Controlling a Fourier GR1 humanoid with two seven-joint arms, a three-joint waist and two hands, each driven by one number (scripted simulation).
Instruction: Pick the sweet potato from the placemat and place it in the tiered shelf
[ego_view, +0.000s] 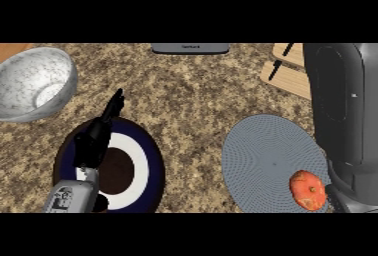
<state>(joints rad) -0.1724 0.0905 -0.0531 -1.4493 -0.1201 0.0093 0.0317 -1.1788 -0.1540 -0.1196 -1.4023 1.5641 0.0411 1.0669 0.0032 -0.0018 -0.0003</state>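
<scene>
Left hand (97, 136) sits over the round plate (151, 165) at lower left, fingers straight and pointing up-view, holding nothing; grey forearm comes in from the bottom edge below it. Plate has a dark navy rim, white ring, dark brown centre. Right hand is hard to make out: a large dark grey-black body (345, 100) fills the right edge, fingers not readable, so can't tell its state. Sweet potato (308, 189) is orange, lying on the grey round placemat (266, 150) near its lower right edge, just beside that dark body, well apart from the left hand. Speckled grey bowl (33, 82) at upper left on the granite counter (192, 90). Light wooden slatted piece (288, 70) at upper right, partly hidden by the dark body. Small dark grey object (190, 48) at top centre edge, can't identify it.
</scene>
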